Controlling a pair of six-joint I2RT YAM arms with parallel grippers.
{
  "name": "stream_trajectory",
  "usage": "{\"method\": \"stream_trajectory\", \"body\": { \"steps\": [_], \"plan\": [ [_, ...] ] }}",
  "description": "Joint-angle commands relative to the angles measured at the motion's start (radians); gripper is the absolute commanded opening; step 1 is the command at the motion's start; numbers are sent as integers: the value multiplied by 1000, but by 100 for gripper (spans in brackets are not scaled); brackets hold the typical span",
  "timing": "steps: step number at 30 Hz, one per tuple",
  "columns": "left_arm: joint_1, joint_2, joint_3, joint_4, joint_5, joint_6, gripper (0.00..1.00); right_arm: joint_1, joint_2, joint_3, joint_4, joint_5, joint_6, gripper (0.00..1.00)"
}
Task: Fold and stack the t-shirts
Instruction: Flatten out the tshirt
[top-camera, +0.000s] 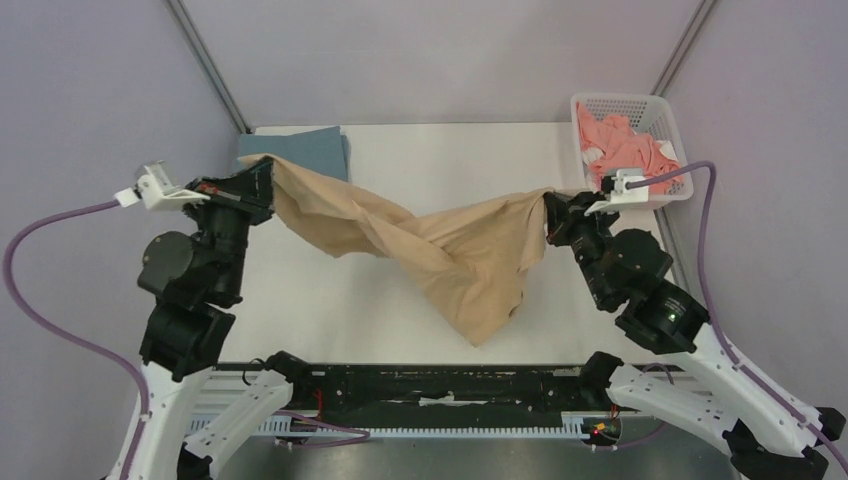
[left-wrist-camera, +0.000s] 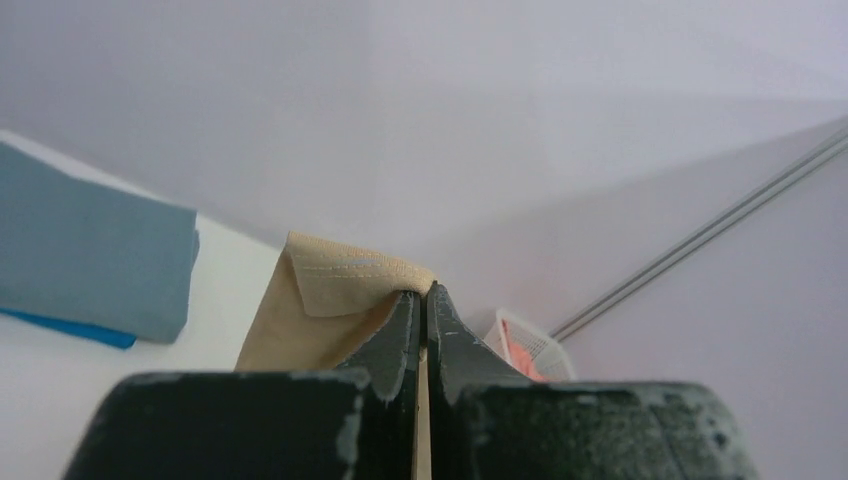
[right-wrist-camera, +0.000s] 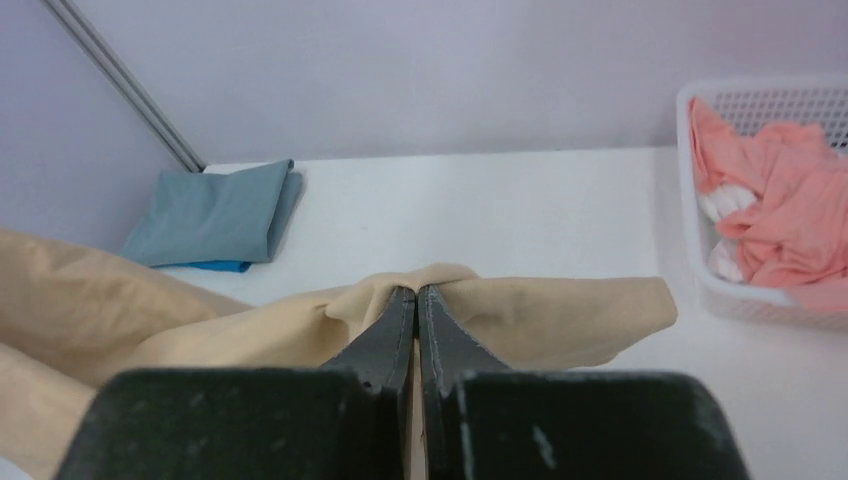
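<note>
The tan t-shirt (top-camera: 440, 245) hangs twisted between both grippers above the table, its lower end drooping toward the near middle. My left gripper (top-camera: 262, 175) is shut on one hemmed edge of the tan t-shirt (left-wrist-camera: 335, 290); the left gripper's tips (left-wrist-camera: 422, 292) pinch the cloth. My right gripper (top-camera: 548, 210) is shut on the other end of the tan t-shirt (right-wrist-camera: 560, 315), its tips (right-wrist-camera: 416, 290) closed on a fold. The folded grey-blue t-shirt (top-camera: 300, 148) lies at the back left on the bright blue t-shirt (right-wrist-camera: 215, 266). The coral pink t-shirt (top-camera: 625, 145) is crumpled in the basket.
The white lattice basket (top-camera: 665, 120) stands at the back right corner, close behind my right gripper. Grey walls and metal posts enclose the table's back and sides. A black rail runs along the near edge (top-camera: 430, 385).
</note>
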Motion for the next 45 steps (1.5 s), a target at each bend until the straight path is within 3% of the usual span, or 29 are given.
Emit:
{"method": "stream_trajectory", "body": {
  "steps": [1, 9, 13, 15, 18, 20, 22, 26, 30, 36, 38, 39, 40, 41, 42, 45],
  "plan": [
    [-3, 31, 145, -18, -45, 115, 2, 3, 28, 159, -15, -28, -145, 0],
    [-2, 241, 193, 54, -178, 182, 2, -29, 275, 358, -16, 196, -278, 0],
    [29, 477, 364, 75, -157, 241, 2, -188, 409, 450, 32, -1, -279, 0],
    [55, 603, 534, 25, -116, 256, 2, -269, 491, 551, 41, -133, -301, 0],
    [92, 775, 821, -109, -79, 270, 2, -331, 609, 758, 7, -214, -326, 0],
    [104, 824, 980, -165, -70, 292, 2, -359, 655, 870, -19, -239, -332, 0],
    [107, 814, 1025, -191, -75, 317, 2, -383, 671, 933, -45, -278, -338, 0],
    [107, 646, 816, -175, -78, 309, 2, -410, 591, 789, -68, -321, -337, 0],
    [108, 396, 360, -210, -121, 189, 2, -449, 491, 528, -95, -298, -303, 0],
    [108, 104, -253, -274, -29, -39, 3, -526, 566, 415, -384, -308, -303, 1],
    [108, 59, -381, -268, 4, -109, 18, -549, 636, 387, -372, -282, -311, 14],
    [107, 58, -416, -259, 27, -108, 37, -557, 680, 391, -364, -267, -313, 24],
    [107, 72, -423, -262, 26, -105, 69, -560, 733, 411, -362, -239, -306, 42],
    [108, 88, -410, -298, 4, -120, 77, -560, 792, 445, -364, -218, -311, 58],
    [108, 111, -379, -347, -16, -140, 78, -561, 833, 468, -364, -204, -321, 69],
    [107, 146, -321, -368, -1, -124, 79, -560, 908, 503, -359, -139, -307, 90]
  ]
}}
